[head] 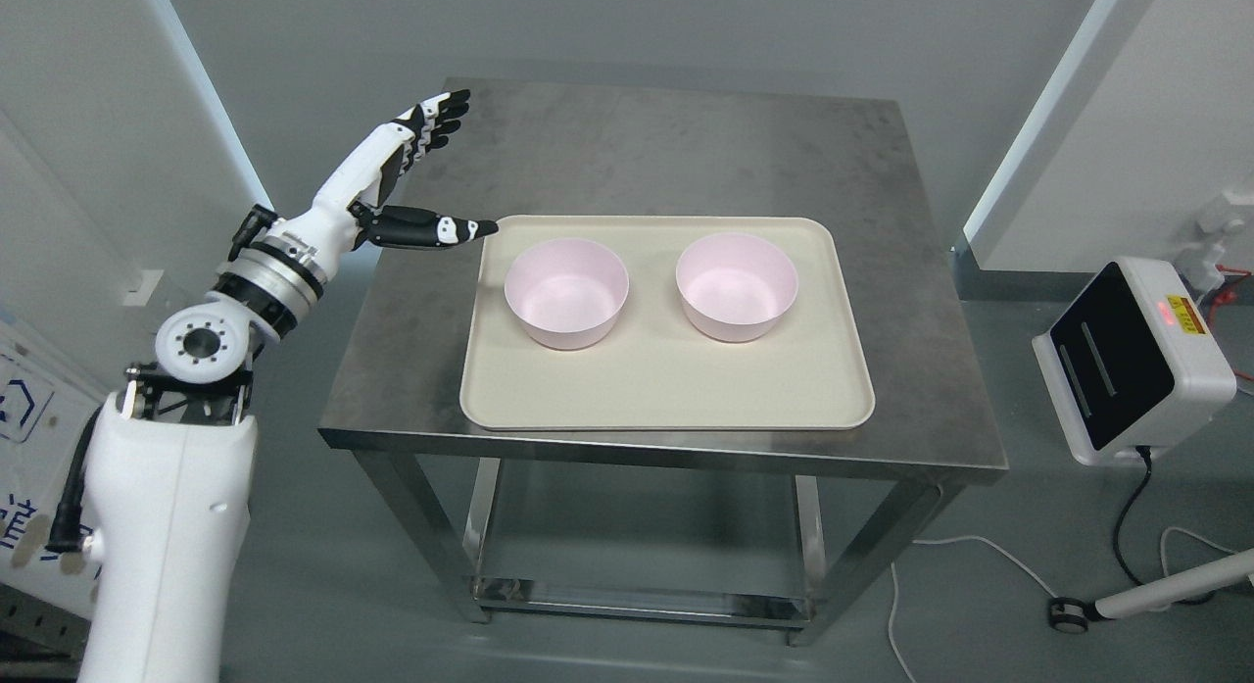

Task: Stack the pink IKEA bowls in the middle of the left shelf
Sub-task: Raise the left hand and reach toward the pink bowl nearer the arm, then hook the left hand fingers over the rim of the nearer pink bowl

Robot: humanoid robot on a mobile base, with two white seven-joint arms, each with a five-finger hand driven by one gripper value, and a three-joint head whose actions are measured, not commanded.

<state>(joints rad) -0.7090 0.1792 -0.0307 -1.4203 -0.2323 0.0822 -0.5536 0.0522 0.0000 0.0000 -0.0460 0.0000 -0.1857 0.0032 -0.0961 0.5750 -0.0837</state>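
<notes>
Bowls unstacked: left pink bowl [566, 292] and right pink bowl [737, 285] upright, side by side, apart, on beige tray [666, 389]; tray on steel table [666, 144]. Left hand [416, 178] raised over table's left edge, just beside tray's far-left corner; fingers spread, thumb pointing toward tray, holding nothing. Right hand out of sight. No stacking done; likely next: reach left bowl, grasp, nest with other. White device [1127, 360] on floor at right

The single head view looked steeply down from above and in front of the steel table [627, 154], near enough that table, tray [666, 389] and surrounding floor filled it.
</notes>
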